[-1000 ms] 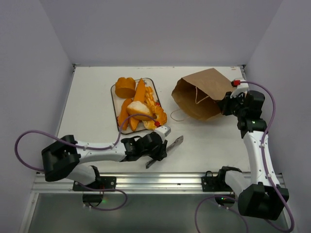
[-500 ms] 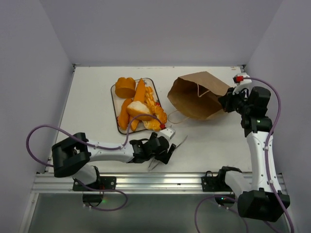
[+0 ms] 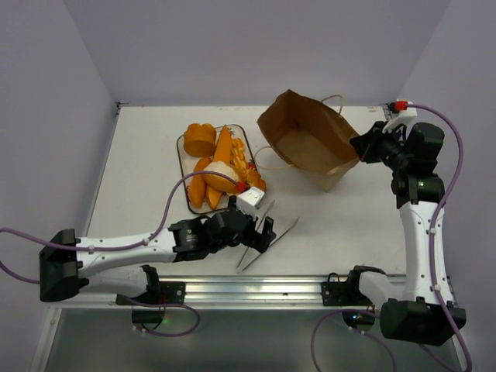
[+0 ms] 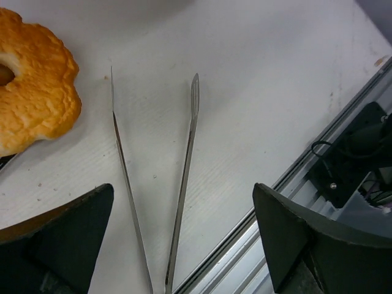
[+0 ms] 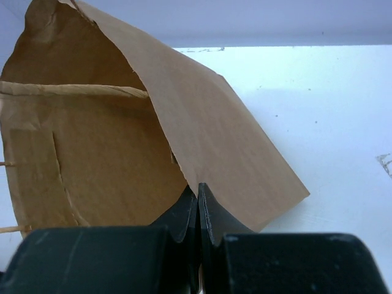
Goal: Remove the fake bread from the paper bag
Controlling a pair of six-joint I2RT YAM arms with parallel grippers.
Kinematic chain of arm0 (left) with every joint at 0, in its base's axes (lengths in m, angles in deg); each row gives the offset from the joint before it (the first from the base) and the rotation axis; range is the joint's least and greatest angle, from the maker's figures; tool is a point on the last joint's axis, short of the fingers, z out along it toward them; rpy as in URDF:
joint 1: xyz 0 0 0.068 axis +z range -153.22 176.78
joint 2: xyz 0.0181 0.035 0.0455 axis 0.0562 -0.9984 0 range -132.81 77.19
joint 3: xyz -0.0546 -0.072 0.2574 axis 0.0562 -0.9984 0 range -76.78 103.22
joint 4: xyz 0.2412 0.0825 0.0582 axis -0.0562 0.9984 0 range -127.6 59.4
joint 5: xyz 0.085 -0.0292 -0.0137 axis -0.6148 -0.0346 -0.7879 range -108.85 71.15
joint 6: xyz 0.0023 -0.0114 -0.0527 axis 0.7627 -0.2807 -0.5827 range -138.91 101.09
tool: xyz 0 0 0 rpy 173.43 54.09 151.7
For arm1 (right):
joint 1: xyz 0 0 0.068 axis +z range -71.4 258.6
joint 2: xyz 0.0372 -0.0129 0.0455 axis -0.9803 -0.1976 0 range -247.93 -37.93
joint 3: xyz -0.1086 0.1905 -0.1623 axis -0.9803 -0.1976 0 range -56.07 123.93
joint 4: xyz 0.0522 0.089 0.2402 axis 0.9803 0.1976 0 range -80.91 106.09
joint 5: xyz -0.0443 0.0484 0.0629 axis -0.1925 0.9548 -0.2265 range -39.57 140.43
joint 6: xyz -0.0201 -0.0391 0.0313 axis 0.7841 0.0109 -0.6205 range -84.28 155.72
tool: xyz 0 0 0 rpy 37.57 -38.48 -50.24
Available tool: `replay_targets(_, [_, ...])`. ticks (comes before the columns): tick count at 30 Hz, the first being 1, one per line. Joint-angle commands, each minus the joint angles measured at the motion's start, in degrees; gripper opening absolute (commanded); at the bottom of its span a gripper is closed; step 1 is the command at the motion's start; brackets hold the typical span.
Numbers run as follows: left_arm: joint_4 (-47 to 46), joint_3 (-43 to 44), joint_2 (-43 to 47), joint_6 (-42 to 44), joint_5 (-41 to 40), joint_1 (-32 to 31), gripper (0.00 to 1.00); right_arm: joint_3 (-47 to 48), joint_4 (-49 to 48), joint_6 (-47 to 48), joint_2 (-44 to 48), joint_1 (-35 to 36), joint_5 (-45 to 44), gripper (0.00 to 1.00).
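On the far right of the table, the paper bag point(image 3: 304, 139) stands tilted on one lower corner, its open mouth facing up and to the left so the plain brown inner floor shows. It is creased kraft paper with thin twisted loop handles, one curling over the top edge and one hanging by the mouth. The right gripper point(image 5: 197, 205) has its fingers pressed together on the bag's right-hand paper edge, pinching a fold of it.

Left of the bag, close beside it, the fake bread point(image 3: 221, 167) lies heaped on a white tray point(image 3: 180, 159): glossy orange-golden pieces, among them a round bun at the far end, a long baguette down the middle and a white-faced roll on top. In the left wrist view a ring-shaped, scalloped golden piece point(image 4: 33, 86) sits at the upper left.

The left gripper point(image 3: 262, 232) hovers near the front edge with its fingers wide apart, and the silver tongs point(image 4: 182, 177) lie flat on the table between them, untouched.
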Motion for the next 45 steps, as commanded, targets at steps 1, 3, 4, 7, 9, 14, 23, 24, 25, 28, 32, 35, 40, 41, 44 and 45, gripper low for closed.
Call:
replay_targets(1, [2.7,0.7,8.0,0.7,-1.3,-0.2,0.99,1.1,-3.8,-7.8,-0.2,-0.2,-4.5,0.00])
replay_targets(3, [4.4,0.2,11.2,0.0,-2.5,-0.2,0.99,0.0,-4.3,-9.3,-1.0,-0.2,-6.9,0.00])
replay_targets(4, [6.2,0.1,14.3,-0.2,-2.9,-0.2,0.99,-0.2,-4.2,-9.6,-1.4,-0.2,-8.5,0.00])
replay_targets(7, [9.8,-0.6,20.0,-1.4,-4.6,-0.2,0.99,-1.3,-4.1,-11.0,-3.9,-0.2,-9.7,0.02])
replay_targets(9, [11.6,-1.0,22.4,-2.5,-5.7,-0.2,0.99,-2.0,-4.2,-11.9,-5.8,-0.6,-10.1,0.03])
replay_targets(14, [15.2,-2.3,28.6,-4.8,-7.5,-0.2,0.99,-2.3,-4.2,-15.5,-8.4,-1.8,-9.8,0.03])
replay_targets(23, [16.5,-5.2,34.7,-6.6,-8.4,-0.1,1.00,0.2,-3.6,-25.3,-9.3,-4.7,-4.5,0.01])
replay_targets(24, [16.7,-5.2,35.1,-6.8,-8.5,-0.2,0.99,0.4,-3.5,-25.7,-9.4,-5.0,-4.3,0.01])
replay_targets(25, [17.2,-5.3,35.8,-6.9,-8.6,-0.2,1.00,0.5,-3.3,-26.0,-9.4,-5.0,-4.2,0.01])
replay_targets(28, [18.3,-5.1,37.1,-7.1,-9.2,-0.1,1.00,-0.1,-3.4,-27.2,-9.8,-6.2,-3.7,0.01])
replay_targets(32, [19.5,-5.1,38.4,-7.6,-9.6,-0.1,1.00,-1.3,-3.4,-28.6,-10.7,-8.9,-1.1,0.04])
replay_targets(35, [20.3,-5.0,39.0,-7.7,-9.9,-0.1,1.00,-1.2,-3.4,-28.4,-11.5,-11.3,0.2,0.12])
replay_targets(40, [20.5,-5.2,39.0,-7.9,-10.2,-0.2,1.00,-0.3,-3.4,-24.8,-11.9,-14.0,-0.1,0.29])
replay_targets(41, [20.5,-5.1,38.9,-7.9,-10.2,-0.2,1.00,-0.3,-3.4,-24.5,-11.8,-14.3,-0.1,0.35])
replay_targets(44, [20.5,-4.9,38.5,-7.8,-10.4,-0.1,1.00,-0.2,-3.2,-22.6,-11.4,-14.6,-0.5,0.53])
replay_targets(45, [20.5,-4.9,38.2,-7.8,-10.3,-0.1,1.00,-0.2,-3.2,-22.2,-11.3,-14.6,-0.9,0.61])
